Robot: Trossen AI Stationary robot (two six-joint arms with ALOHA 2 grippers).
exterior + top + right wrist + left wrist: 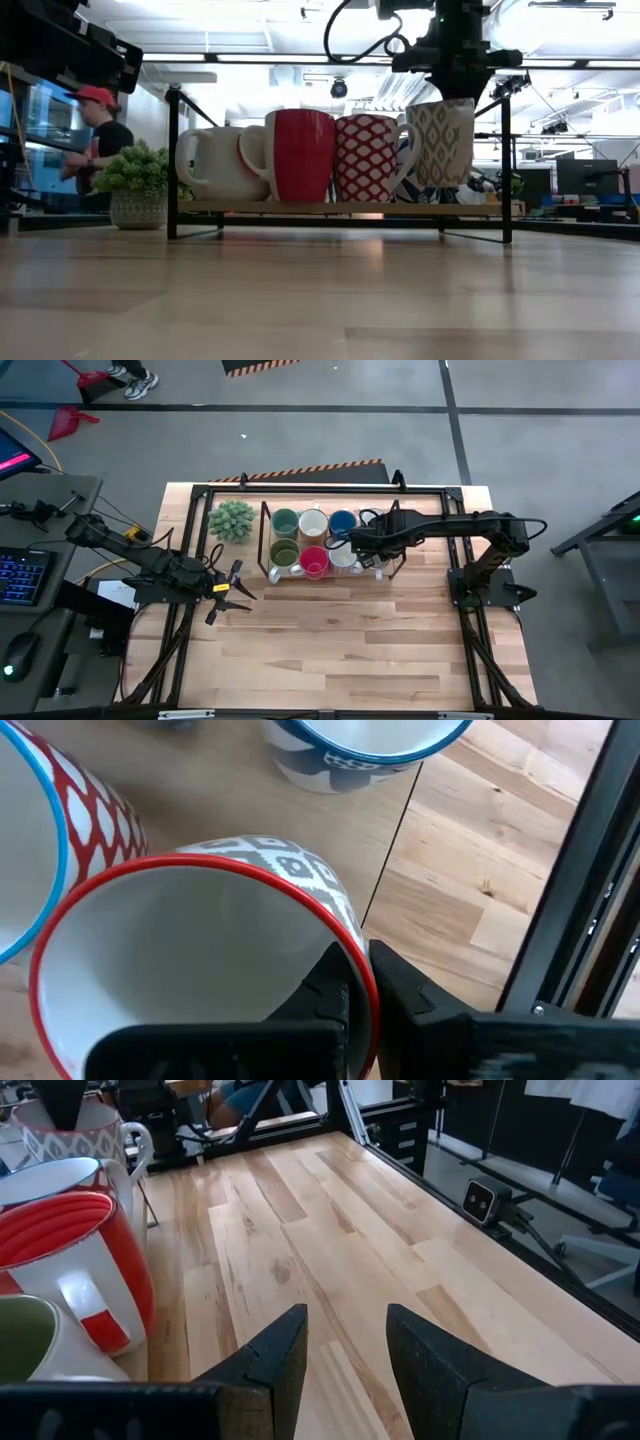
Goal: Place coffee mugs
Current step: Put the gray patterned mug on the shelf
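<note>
— Nearly done? The rack (266, 540) looks full.
— Nearly. The right tool (360, 982) is pinching the grey-patterned mug (443, 140) over its right end. The left tool (345, 1355) waits open.

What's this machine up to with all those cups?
It is setting coffee mugs on a low black rack on a wooden table. The right gripper is pinched shut on the rim of a grey-patterned mug, held at the rack's end beside a red-patterned mug, just above the shelf. The left gripper hangs open over bare table near the rack, holding nothing. A potted plant stands beside the rack.
</note>
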